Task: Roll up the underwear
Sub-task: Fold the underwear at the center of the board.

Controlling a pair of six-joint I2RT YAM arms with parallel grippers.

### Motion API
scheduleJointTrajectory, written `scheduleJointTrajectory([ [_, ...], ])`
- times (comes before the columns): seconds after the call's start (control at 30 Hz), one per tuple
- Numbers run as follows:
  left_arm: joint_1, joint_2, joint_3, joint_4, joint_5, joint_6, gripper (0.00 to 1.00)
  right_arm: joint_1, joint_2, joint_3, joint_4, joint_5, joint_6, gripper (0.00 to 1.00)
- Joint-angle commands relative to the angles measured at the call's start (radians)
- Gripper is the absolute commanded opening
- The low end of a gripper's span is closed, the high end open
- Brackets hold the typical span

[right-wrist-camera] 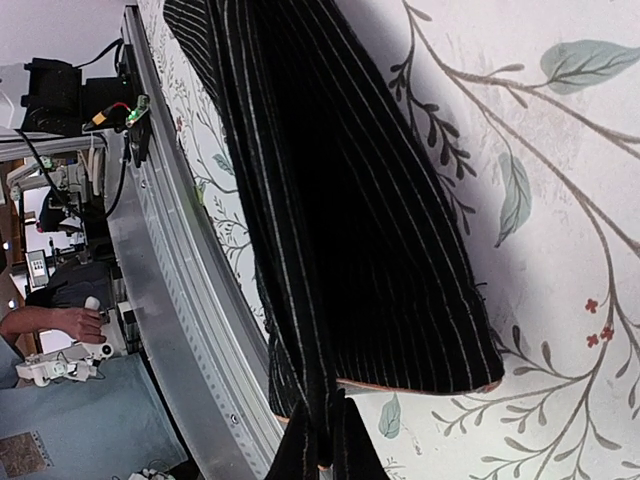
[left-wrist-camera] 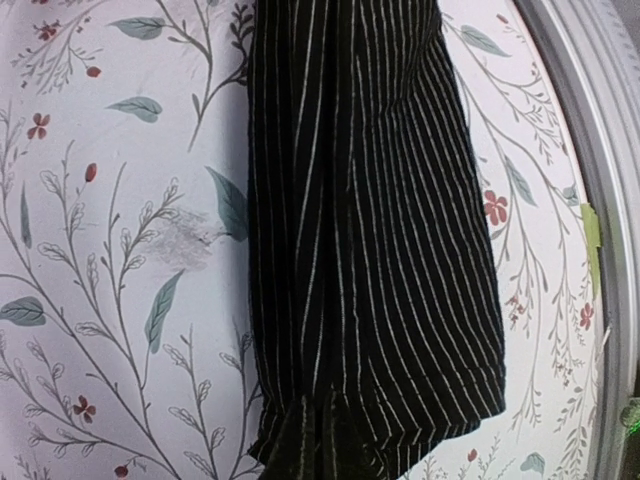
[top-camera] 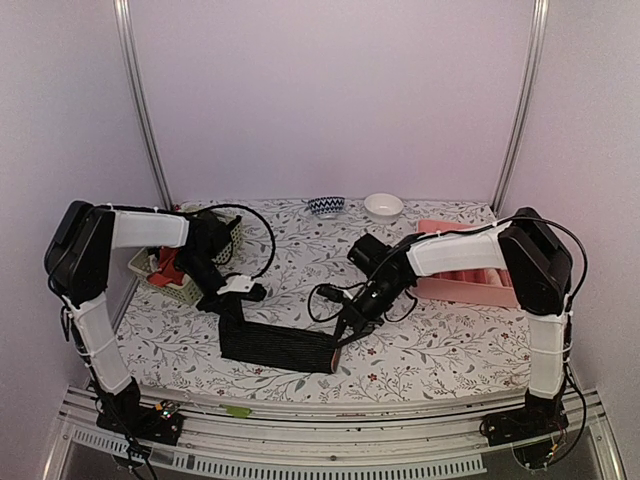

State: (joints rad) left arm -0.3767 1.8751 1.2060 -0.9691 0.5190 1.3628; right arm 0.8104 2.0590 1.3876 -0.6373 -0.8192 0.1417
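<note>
The black ribbed underwear [top-camera: 275, 345] lies as a flat folded band near the table's front edge. My left gripper [top-camera: 229, 311] is shut on its left end, and my right gripper [top-camera: 342, 338] is shut on its right end. In the left wrist view the striped black cloth [left-wrist-camera: 370, 220] bunches at the bottom of the frame and lies behind the dark fingers. The right wrist view shows the cloth [right-wrist-camera: 350, 230] pinched into a fold at the bottom, with a thin pale-orange edge along its hem. Red-orange underwear [top-camera: 168, 266] sits in the basket at the left.
A pale green perforated basket [top-camera: 196, 285] stands behind the left gripper. A pink divided tray [top-camera: 462, 290] sits under the right arm. Two small bowls [top-camera: 326, 206] [top-camera: 383, 206] stand at the back. Black cables [top-camera: 325, 295] loop mid-table. The metal front rail [right-wrist-camera: 170, 290] runs close by the cloth.
</note>
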Motion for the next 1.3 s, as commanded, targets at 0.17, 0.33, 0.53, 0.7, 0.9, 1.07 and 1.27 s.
scheduleJointTrajectory([
  [0.17, 0.040, 0.007, 0.024, -0.034, 0.002, 0.027, 0.00, -0.018, 0.114, 0.073, -0.089, 0.027, -0.037, 0.01],
  [0.33, 0.044, 0.002, 0.033, -0.038, 0.012, 0.028, 0.00, -0.022, 0.156, 0.081, -0.092, 0.025, -0.021, 0.01],
  [0.53, 0.075, 0.016, 0.053, -0.042, 0.007, 0.026, 0.00, -0.022, 0.162, 0.080, -0.107, 0.014, -0.023, 0.00],
  [0.7, 0.091, 0.051, 0.039, 0.015, -0.004, 0.002, 0.00, -0.022, 0.153, 0.084, -0.111, 0.008, -0.011, 0.00],
  [0.9, 0.087, 0.082, 0.028, 0.061, -0.005, -0.017, 0.00, -0.022, 0.133, 0.128, -0.136, 0.005, 0.004, 0.00],
  [1.07, 0.085, 0.123, 0.007, 0.080, -0.026, -0.004, 0.00, -0.022, 0.119, 0.207, -0.194, -0.007, 0.005, 0.00],
  [1.27, 0.083, 0.133, 0.003, 0.089, -0.032, 0.006, 0.00, -0.024, 0.184, 0.304, -0.289, 0.003, -0.045, 0.04],
])
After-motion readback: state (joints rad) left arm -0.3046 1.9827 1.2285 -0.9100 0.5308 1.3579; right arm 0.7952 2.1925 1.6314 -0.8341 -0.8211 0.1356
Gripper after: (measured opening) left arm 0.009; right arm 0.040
